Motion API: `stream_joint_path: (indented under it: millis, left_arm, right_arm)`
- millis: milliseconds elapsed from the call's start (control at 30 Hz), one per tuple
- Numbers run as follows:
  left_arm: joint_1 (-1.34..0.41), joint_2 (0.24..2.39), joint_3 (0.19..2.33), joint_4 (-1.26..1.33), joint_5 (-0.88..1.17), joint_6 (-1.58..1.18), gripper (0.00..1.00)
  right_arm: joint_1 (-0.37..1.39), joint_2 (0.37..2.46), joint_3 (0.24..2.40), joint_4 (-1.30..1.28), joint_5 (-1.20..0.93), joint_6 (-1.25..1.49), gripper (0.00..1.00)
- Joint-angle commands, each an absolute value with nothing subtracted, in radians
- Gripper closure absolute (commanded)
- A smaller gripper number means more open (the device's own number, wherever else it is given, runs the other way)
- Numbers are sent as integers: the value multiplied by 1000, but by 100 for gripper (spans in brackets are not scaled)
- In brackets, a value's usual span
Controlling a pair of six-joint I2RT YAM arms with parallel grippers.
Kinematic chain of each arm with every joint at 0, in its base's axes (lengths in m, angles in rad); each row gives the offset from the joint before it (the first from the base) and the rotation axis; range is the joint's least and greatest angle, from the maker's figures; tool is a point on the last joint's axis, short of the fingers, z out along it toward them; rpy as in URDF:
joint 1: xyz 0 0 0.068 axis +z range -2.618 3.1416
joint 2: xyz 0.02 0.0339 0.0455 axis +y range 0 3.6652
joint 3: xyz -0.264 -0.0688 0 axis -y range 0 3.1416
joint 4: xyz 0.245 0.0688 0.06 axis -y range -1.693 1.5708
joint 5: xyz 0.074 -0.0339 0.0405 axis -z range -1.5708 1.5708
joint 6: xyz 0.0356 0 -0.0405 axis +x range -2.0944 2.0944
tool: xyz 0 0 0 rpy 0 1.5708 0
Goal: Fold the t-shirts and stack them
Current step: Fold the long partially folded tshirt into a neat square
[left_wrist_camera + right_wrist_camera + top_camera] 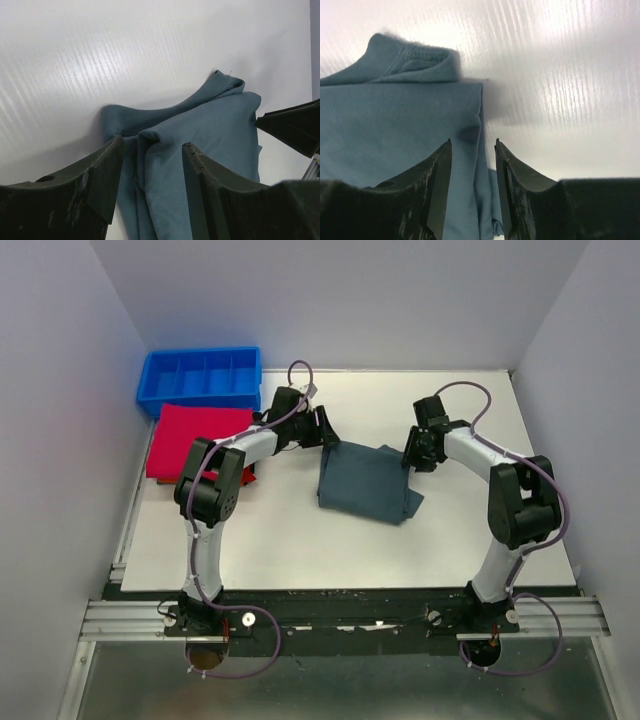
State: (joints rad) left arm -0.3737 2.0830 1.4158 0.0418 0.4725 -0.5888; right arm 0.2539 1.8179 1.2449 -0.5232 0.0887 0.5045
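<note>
A blue-grey t-shirt (365,483) lies partly folded at the table's middle. A folded red t-shirt (195,440) lies at the left. My left gripper (326,430) is at the blue-grey shirt's far left corner. In the left wrist view it (152,150) is open, its fingers (100,175) standing on either side of a raised fold of the shirt (220,125). My right gripper (412,456) is at the shirt's far right corner. In the right wrist view it (472,147) is open over the shirt's right edge (395,120), one finger over cloth, the other over bare table.
A blue compartment bin (200,380) stands at the back left, just behind the red shirt. White walls close in the table on the left, right and back. My right gripper's finger (295,125) shows at the right edge of the left wrist view.
</note>
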Motion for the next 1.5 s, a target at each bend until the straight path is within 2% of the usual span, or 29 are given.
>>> stream_joint_path:
  millis: [0, 133, 200, 267, 333, 500, 600, 667, 733, 833, 1200, 1467]
  left_arm:
    - [-391, 2137, 1482, 34, 541, -563, 39]
    - [-399, 2163, 1505, 32, 558, -561, 48]
    - [-400, 2169, 1511, 37, 564, -560, 55]
    - [-400, 2174, 1513, 43, 566, -561, 68]
    - [-400, 2174, 1513, 44, 560, -566, 77]
    - [-400, 2169, 1517, 46, 557, -571, 93]
    - [-400, 2171, 1525, 41, 555, -571, 100]
    - [-400, 2177, 1529, 40, 555, -572, 100]
    - [-400, 2181, 1535, 38, 561, -575, 100]
    - [-400, 2165, 1525, 41, 571, -574, 100]
    - [-400, 2011, 1431, 22, 542, -574, 100]
    - [-376, 1940, 1376, -38, 443, -569, 100]
  right_arm:
    - [239, 1848, 1287, -538, 95, 495, 52]
    - [233, 1864, 1295, -531, 78, 492, 53]
    - [230, 1879, 1302, -528, 71, 489, 55]
    - [230, 1894, 1312, -525, 57, 485, 57]
    - [230, 1911, 1322, -520, 45, 480, 59]
    - [229, 1948, 1350, -509, 44, 476, 61]
    - [226, 1957, 1355, -499, 43, 476, 63]
    - [224, 1962, 1358, -492, 38, 477, 67]
    - [225, 1960, 1359, -491, 35, 474, 82]
    - [225, 1919, 1333, -476, 57, 469, 99]
    - [225, 1723, 1233, -456, 34, 439, 99]
    - [235, 1744, 1250, -431, -75, 428, 99]
